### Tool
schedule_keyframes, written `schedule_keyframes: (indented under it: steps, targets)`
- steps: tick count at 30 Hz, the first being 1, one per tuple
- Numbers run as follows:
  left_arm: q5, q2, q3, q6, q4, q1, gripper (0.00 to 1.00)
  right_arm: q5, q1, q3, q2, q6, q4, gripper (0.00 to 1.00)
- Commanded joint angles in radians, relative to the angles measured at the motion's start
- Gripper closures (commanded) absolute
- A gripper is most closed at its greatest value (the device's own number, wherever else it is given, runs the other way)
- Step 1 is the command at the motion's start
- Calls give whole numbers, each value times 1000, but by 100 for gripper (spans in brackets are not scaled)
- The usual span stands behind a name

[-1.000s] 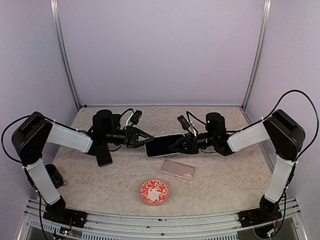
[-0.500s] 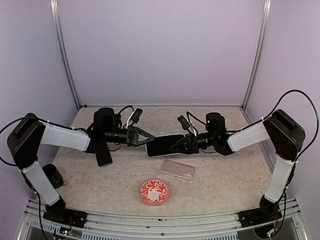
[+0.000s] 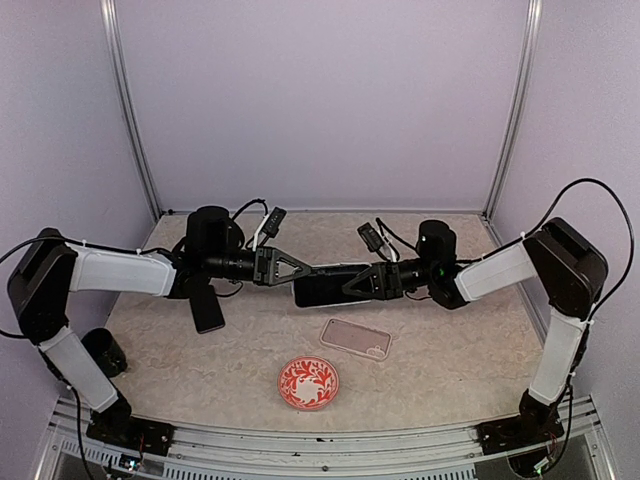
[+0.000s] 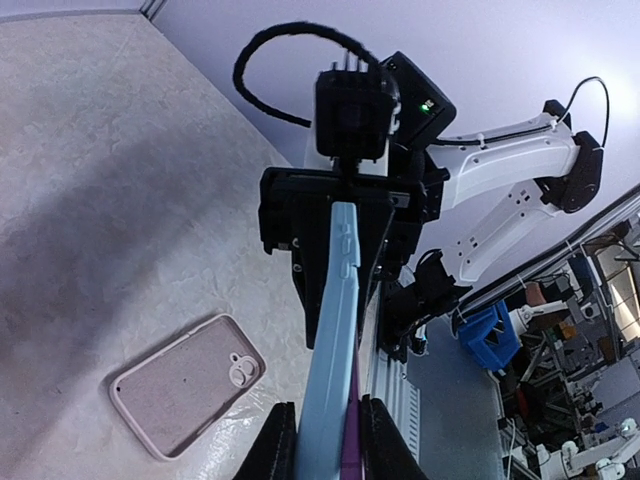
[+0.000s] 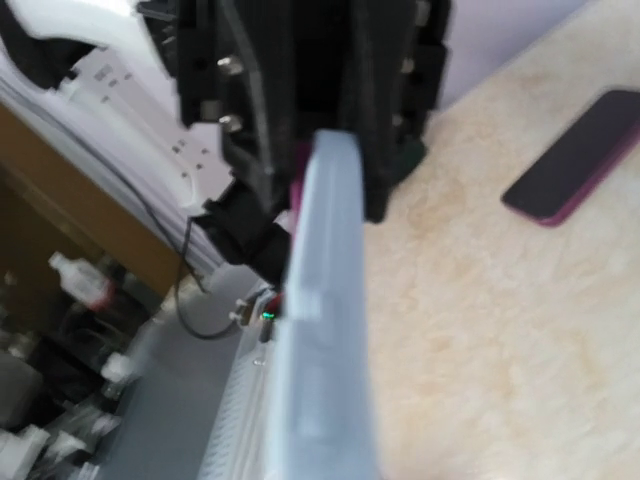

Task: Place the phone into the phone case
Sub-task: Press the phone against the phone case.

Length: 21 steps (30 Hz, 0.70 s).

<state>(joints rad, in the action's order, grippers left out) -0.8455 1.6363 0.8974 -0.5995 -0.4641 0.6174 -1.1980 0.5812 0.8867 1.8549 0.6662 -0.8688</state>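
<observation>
The phone (image 3: 328,287) hangs in the air above the table (image 3: 450,380), on edge, held at both ends. The left gripper (image 3: 303,270) is clamped on its left end; in the left wrist view the fingers (image 4: 280,445) press the phone's (image 4: 335,340) two faces, with its pale blue edge running away between them. The right gripper (image 3: 352,285) has closed on the other end. The left wrist view shows its black jaws (image 4: 345,215) bracketing the far tip. The right wrist view is blurred and filled by the phone's edge (image 5: 325,330), with the left gripper (image 5: 320,110) beyond it.

The case (image 3: 355,338) lies flat just below the right gripper, open side up and touching nothing. From the left wrist, it (image 4: 185,395) is down and to the left of the fingers, camera cut-out toward the arms' bases.

A dark phone (image 3: 207,308) lies under the left arm, behind its gripper. A red patterned plate (image 3: 308,382) sits nearer the table's front edge, below both grippers, and a small black cylinder (image 3: 105,352) stands by the left arm's base.

The table is beige and mottled like stone. Plain lilac walls (image 3: 320,100) enclose it, with aluminium posts (image 3: 125,110) at the back corners. Past the front edge, the wrist views catch a cluttered workshop.
</observation>
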Motion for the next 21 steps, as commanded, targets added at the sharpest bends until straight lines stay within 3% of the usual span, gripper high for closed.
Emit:
schedule_keyframes:
  steps: [1,5,9,13,21]
  targets:
    - [54,0,0,7,77,-8,100,-75,-10,2,25,156,-286,100]
    - [44,1,-1,-7,63,-9,96,-78,-11,-6,56,250,-404,100]
    - [35,-5,-13,-29,37,-15,67,-75,-12,-5,50,248,-412,100]
    - [28,-20,-39,-76,-13,-34,39,-59,-14,-7,17,168,-317,100]
    - [9,-29,-99,-139,-102,-44,29,27,-15,-6,-68,-40,-76,100]
